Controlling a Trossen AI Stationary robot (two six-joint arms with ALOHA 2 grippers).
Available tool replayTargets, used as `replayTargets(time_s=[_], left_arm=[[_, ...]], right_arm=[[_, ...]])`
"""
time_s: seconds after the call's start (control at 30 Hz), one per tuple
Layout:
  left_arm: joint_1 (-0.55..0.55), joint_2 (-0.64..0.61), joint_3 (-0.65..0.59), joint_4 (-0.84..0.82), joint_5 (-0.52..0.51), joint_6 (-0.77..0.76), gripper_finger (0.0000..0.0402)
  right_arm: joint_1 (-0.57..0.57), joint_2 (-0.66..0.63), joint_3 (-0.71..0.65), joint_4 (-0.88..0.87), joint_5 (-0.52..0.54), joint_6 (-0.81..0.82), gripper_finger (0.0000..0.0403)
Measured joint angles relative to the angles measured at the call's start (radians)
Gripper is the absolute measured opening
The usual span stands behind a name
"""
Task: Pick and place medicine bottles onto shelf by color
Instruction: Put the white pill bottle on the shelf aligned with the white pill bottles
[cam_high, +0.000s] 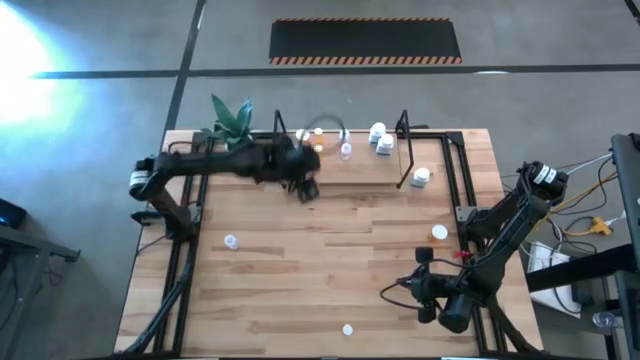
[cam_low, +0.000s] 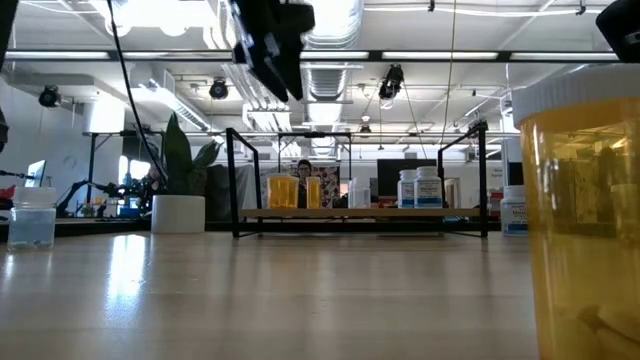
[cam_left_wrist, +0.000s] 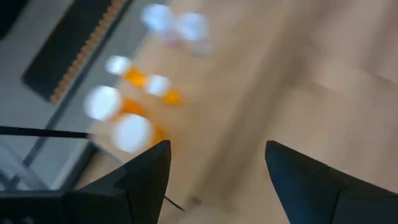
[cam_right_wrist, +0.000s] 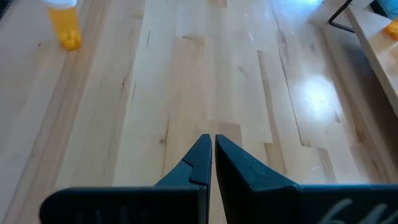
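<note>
The shelf (cam_high: 440, 150) stands at the table's far middle, a light board in a black wire frame. On it stand orange bottles (cam_high: 310, 140), a clear bottle (cam_high: 346, 150) and white bottles (cam_high: 381, 140); they also show in the low view (cam_low: 285, 190). My left gripper (cam_high: 305, 187) hangs open and empty above the table, just in front of the shelf's left end, near the orange bottles (cam_left_wrist: 124, 118). My right gripper (cam_high: 390, 293) is shut and empty near the table's front right, pointing toward the left edge (cam_right_wrist: 212, 146).
Loose bottles stand on the table: a clear one (cam_high: 231, 241) at the left, one (cam_high: 439, 232) at the right, an orange one (cam_high: 348, 328) at the front edge, large in the low view (cam_low: 585, 200). A potted plant (cam_high: 232, 125) stands at the shelf's left.
</note>
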Motion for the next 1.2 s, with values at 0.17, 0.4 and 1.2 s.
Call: replayTargets(time_s=[0.17, 0.4, 1.2], left_arm=[[-0.255, -0.012, -0.073, 0.026, -0.071, -0.134, 0.0245], [-0.588, 0.024, -0.249, 0.356, -0.274, -0.295, 0.0245], [-0.765, 0.048, -0.442, 0.748, -0.305, -0.287, 0.0244]], right_arm=[[-0.001, -0.02, 0.01, -0.137, -0.028, 0.013, 0.0012], [-0.053, -0.054, 0.174, -0.659, -0.035, 0.26, 0.0013], [-1.082, -0.183, 0.206, -0.828, -0.406, -0.573, 0.0125]])
